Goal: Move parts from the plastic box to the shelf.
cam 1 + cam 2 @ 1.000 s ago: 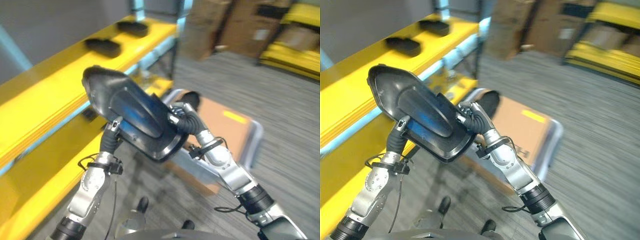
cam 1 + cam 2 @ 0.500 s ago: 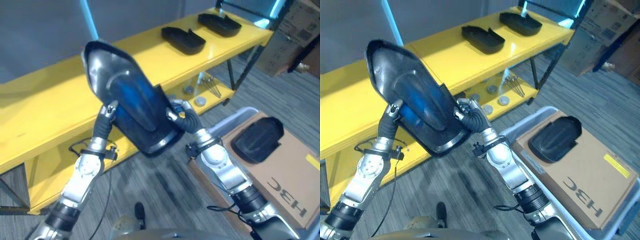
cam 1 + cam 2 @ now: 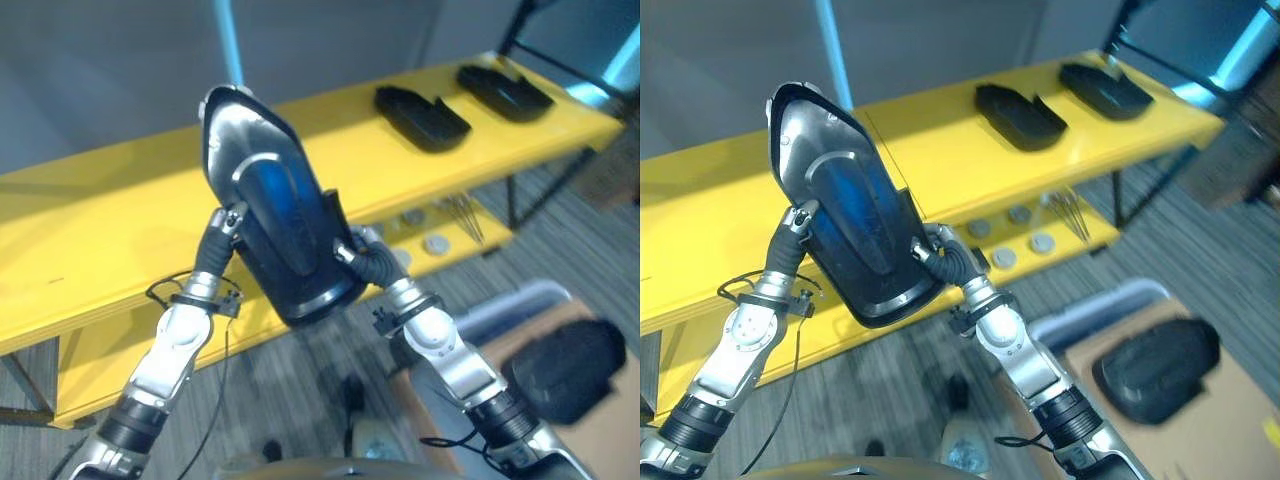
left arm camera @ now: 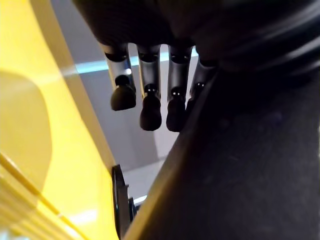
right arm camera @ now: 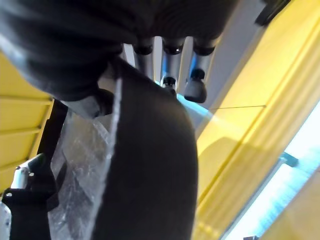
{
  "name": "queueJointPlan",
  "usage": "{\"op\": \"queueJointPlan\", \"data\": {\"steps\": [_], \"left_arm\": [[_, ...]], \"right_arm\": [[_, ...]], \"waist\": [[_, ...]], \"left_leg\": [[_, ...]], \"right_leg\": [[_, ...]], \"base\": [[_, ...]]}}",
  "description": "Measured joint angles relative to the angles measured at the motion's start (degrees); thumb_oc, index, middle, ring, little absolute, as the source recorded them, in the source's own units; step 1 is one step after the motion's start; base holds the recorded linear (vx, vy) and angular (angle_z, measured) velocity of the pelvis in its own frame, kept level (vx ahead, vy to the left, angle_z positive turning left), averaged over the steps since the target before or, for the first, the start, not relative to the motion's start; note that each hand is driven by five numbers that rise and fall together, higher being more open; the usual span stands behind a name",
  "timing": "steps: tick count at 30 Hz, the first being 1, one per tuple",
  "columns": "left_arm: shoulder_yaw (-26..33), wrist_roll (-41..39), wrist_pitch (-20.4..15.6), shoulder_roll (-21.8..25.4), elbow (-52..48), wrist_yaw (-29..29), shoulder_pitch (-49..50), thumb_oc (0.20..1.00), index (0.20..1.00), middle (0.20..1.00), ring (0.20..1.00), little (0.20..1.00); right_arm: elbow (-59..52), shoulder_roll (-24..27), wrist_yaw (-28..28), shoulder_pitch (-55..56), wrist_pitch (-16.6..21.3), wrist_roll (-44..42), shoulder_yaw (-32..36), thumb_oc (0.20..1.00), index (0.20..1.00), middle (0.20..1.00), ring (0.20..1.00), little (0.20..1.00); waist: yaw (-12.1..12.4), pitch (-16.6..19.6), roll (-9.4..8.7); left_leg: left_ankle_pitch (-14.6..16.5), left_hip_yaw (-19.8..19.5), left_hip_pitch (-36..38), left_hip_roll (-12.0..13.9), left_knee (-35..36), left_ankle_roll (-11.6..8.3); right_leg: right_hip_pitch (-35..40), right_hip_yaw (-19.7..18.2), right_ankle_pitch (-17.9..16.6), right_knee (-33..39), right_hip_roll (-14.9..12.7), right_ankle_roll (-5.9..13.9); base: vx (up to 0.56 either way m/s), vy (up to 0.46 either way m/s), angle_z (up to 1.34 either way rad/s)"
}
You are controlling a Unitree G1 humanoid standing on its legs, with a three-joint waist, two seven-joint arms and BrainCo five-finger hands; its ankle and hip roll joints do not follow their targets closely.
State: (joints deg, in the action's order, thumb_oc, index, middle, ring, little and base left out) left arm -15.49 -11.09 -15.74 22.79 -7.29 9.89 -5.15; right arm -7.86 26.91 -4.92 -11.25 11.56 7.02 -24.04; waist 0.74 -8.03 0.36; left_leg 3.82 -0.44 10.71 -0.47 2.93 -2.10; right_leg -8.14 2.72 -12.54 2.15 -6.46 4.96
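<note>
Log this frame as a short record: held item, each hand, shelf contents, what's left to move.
held part: large black part, lifted between both hands in front of the shelf
left hand: against the part's left edge, fingers straight
right hand: on the part's right edge; grip cannot be told
on top shelf: two black parts
lower shelf: small round items
left to move: one black part on cardboard

A large glossy black moulded plastic part (image 3: 855, 225) is held up between the left hand (image 3: 798, 222) and the right hand (image 3: 936, 250), each pressed to one of its edges, apparently gripping. Just beyond the hands, a yellow shelf (image 3: 940, 140) is seen, with two flat black parts (image 3: 1020, 115) further along it. Below the right hand, another black part (image 3: 1155, 368) lies on a brown cardboard sheet (image 3: 1230, 400).
</note>
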Motion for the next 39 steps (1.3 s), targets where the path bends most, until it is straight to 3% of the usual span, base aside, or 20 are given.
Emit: {"op": "queueJointPlan", "data": {"steps": [1,2,6,7,9,11,13,16,20,23,24,26,28,30,31,32,33,34,35,39], "left_arm": [[0.12,0.01,-0.01,-0.4,-0.14,0.07,0.27,0.2,0.2,0.2,0.2,0.2],[0.36,0.03,0.02,-0.23,-0.23,-0.14,0.71,0.2,0.2,0.2,0.2,0.2],[1.52,0.01,0.04,-0.11,-0.18,-0.23,1.38,0.2,0.2,0.2,0.2,0.2],[2.06,0.05,0.01,-0.12,-0.19,-0.09,1.32,0.2,0.2,0.2,0.2,0.2],[2.03,0.22,0.0,-0.06,-0.22,0.22,1.41,0.2,0.2,0.2,0.2,0.2],[2.05,0.36,-0.01,0.02,-0.21,0.53,1.29,0.2,0.2,0.2,0.2,0.2],[2.12,3.82,0.0,0.28,0.11,1.87,-0.34,0.2,0.2,0.2,0.2,0.2],[2.17,7.82,-0.1,0.6,4.84,3.74,-4.83,0.2,0.2,0.2,0.2,0.2],[4.28,10.32,0.95,0.94,5.98,6.61,-6.18,0.2,0.2,0.2,0.2,0.2],[4.29,11.48,1.21,2.01,5.81,7.18,-7.31,0.2,0.2,0.2,0.2,0.2],[4.29,11.48,1.21,2.01,5.81,7.18,-7.31,0.2,0.2,0.2,0.2,0.2],[4.09,13.11,2.29,3.55,5.94,7.14,-8.89,0.2,0.2,0.2,0.2,0.2],[4.08,13.57,2.17,3.86,5.91,7.16,-9.64,0.2,0.2,0.2,0.2,0.2],[4.09,13.64,2.11,4.24,6.33,7.2,-10.73,0.2,0.2,0.2,0.2,0.2],[4.09,13.64,2.11,4.24,6.33,7.2,-10.73,0.2,0.2,0.2,0.2,0.2],[4.13,13.58,1.94,3.34,7.87,7.19,-11.24,0.2,0.2,0.2,0.2,0.2],[4.02,13.55,2.16,3.32,8.84,7.09,-11.57,0.2,0.2,0.2,0.2,0.2],[3.53,13.46,2.55,2.81,10.99,6.73,-12.09,0.2,0.2,0.2,0.2,0.2],[3.14,13.45,3.07,3.24,11.26,6.19,-12.03,0.2,0.2,0.2,0.2,0.2],[4.2,12.62,4.06,3.43,11.2,4.37,-10.32,0.2,0.2,0.2,0.2,0.2]], "right_arm": [[0.0,0.45,0.46,-0.27,0.04,-0.29,-0.08,0.834,0.834,0.834,0.834,0.834],[-0.06,1.52,1.22,-0.6,0.04,-1.04,-0.42,1.0,1.0,1.0,1.0,1.0],[-0.27,3.78,4.42,-0.76,1.41,-3.87,-2.22,1.0,1.0,1.0,1.0,1.0],[-0.38,3.93,5.67,-0.51,2.05,-5.34,-2.41,1.0,1.0,1.0,1.0,1.0],[-0.86,4.61,6.2,0.24,2.61,-5.64,-2.38,1.0,1.0,1.0,1.0,1.0],[-0.91,4.78,6.35,0.34,2.97,-5.62,-2.29,1.0,1.0,1.0,1.0,1.0],[-2.4,5.92,7.37,1.91,3.36,-5.59,-0.37,1.0,1.0,1.0,1.0,1.0],[-2.34,4.96,6.94,3.32,3.48,-5.64,2.68,1.0,1.0,1.0,1.0,1.0],[-4.15,4.58,6.76,8.33,3.51,-5.6,5.76,1.0,1.0,1.0,1.0,1.0],[-4.84,1.95,6.76,12.68,3.49,-5.58,6.76,1.0,1.0,1.0,1.0,1.0],[-4.84,1.95,6.76,12.68,3.49,-5.58,6.76,1.0,1.0,1.0,1.0,1.0],[-5.23,0.44,6.72,15.09,3.3,-5.54,8.27,1.0,1.0,1.0,1.0,1.0],[-5.2,0.56,5.78,17.27,3.32,-5.54,10.0,1.0,1.0,1.0,1.0,1.0],[-4.73,0.28,4.67,20.88,3.27,-5.47,14.09,1.0,1.0,1.0,1.0,1.0],[-4.73,0.28,4.67,20.88,3.27,-5.47,14.09,1.0,1.0,1.0,1.0,1.0],[-3.98,-0.2,4.29,21.54,3.4,-5.71,15.94,1.0,1.0,1.0,1.0,1.0],[-3.66,-0.88,4.25,21.62,3.31,-5.79,16.56,1.0,1.0,1.0,1.0,1.0],[-3.69,-1.69,4.07,22.02,3.33,-7.0,17.34,1.0,1.0,1.0,1.0,1.0],[-3.73,-1.81,3.81,21.89,3.34,-7.26,17.6,1.0,1.0,1.0,1.0,1.0],[-3.51,-1.04,3.71,21.48,3.41,-7.41,18.85,1.0,1.0,1.0,1.0,1.0]], "waist": [[0.64,-0.04,0.75],[1.54,-0.01,1.38],[1.95,-0.67,0.28],[2.12,-1.72,-0.41],[2.24,-2.36,-0.56],[1.74,-2.45,-0.44],[0.14,-3.19,-0.22],[-0.82,-3.44,0.44],[-2.45,-2.49,2.76],[-2.79,-1.68,1.46],[-2.79,-1.68,1.46],[-4.01,-1.52,1.56],[-4.61,-1.48,1.58],[-6.09,-1.06,1.02],[-6.09,-1.06,1.02],[-7.34,-0.9,0.14],[-7.33,-0.85,0.09],[-9.16,-0.4,-0.74],[-10.21,-0.04,-1.43],[-7.96,0.61,-1.84]], "left_leg": [[0.14,0.11,-0.17,1.37,-0.48,-0.22],[0.74,-1.09,-0.74,3.3,-2.47,-1.07],[1.03,-3.09,-5.61,3.98,-15.94,-1.94],[0.36,-4.89,-11.38,2.9,-27.15,-4.37],[0.4,-5.51,-15.37,3.13,-32.05,-5.66],[0.6,-4.3,-16.64,3.61,-29.55,-5.2],[-2.5,2.41,-15.47,7.26,-7.87,-4.44],[-6.34,5.08,-15.99,9.23,2.19,-5.93],[-6.74,6.38,-12.5,8.76,1.78,-3.91],[-9.11,8.62,-10.66,3.19,2.15,-0.34],[-9.11,8.62,-10.66,3.19,2.15,-0.34],[-8.73,9.38,-8.2,-1.11,2.16,3.91],[-9.08,10.01,-6.58,-2.75,2.16,5.96],[-8.04,8.86,-6.16,-3.7,2.14,7.05],[-8.04,8.86,-6.16,-3.7,2.14,7.05],[-8.03,7.91,-6.43,-3.8,1.78,6.56],[-7.97,7.35,-6.63,-3.47,1.8,6.35],[-7.99,5.18,-7.03,-3.87,1.8,5.73],[-7.96,4.92,-7.04,-4.44,1.82,5.63],[-6.26,5.08,-3.67,-4.17,1.81,4.52]], "right_leg": [[0.95,0.99,-0.12,1.15,0.95,-0.58],[2.52,2.69,0.56,2.58,2.6,-1.92],[6.28,5.74,3.24,2.61,3.45,-4.53],[8.04,6.88,4.03,2.61,2.62,-5.58],[8.72,8.13,5.04,2.99,2.46,-6.05],[8.76,8.84,5.63,3.01,2.32,-5.87],[8.78,10.65,6.7,3.0,1.85,-5.55],[9.12,10.93,7.41,3.0,1.96,-4.56],[10.15,10.49,8.1,2.98,1.65,-1.93],[10.11,8.27,10.19,0.78,-4.33,0.06],[10.11,8.27,10.19,0.78,-4.33,0.06],[3.41,5.93,8.18,-17.74,-9.73,2.36],[-1.25,2.33,7.92,-28.72,-12.23,2.13],[-4.77,-2.95,13.43,-32.6,-9.19,3.34],[-4.77,-2.95,13.43,-32.6,-9.19,3.34],[-4.7,-5.56,17.19,-26.23,-3.33,3.74],[-3.97,-6.42,18.54,-22.62,-1.24,3.99],[-1.41,-7.44,18.15,-15.14,2.37,2.57],[0.25,-7.23,17.03,-11.32,3.13,1.17],[7.09,-6.09,7.43,-2.37,2.8,-0.08]], "base": [[0.18,-0.253,0.32],[0.14,-0.225,0.27],[0.08,-0.149,0.42],[0.05,-0.076,0.48],[0.13,0.015,0.38],[0.09,0.042,0.29],[0.19,0.156,0.38],[0.19,0.202,0.19],[0.22,0.297,-0.27],[0.15,0.359,-0.44],[0.14,0.381,-0.29],[0.05,0.24,0.01],[0.14,0.179,0.08],[0.23,0.03,0.3],[0.25,-0.02,0.23],[0.11,-0.032,0.12],[0.17,-0.056,0.51],[0.17,-0.053,0.78],[0.2,-0.085,0.81],[0.16,-0.091,0.04]]}}
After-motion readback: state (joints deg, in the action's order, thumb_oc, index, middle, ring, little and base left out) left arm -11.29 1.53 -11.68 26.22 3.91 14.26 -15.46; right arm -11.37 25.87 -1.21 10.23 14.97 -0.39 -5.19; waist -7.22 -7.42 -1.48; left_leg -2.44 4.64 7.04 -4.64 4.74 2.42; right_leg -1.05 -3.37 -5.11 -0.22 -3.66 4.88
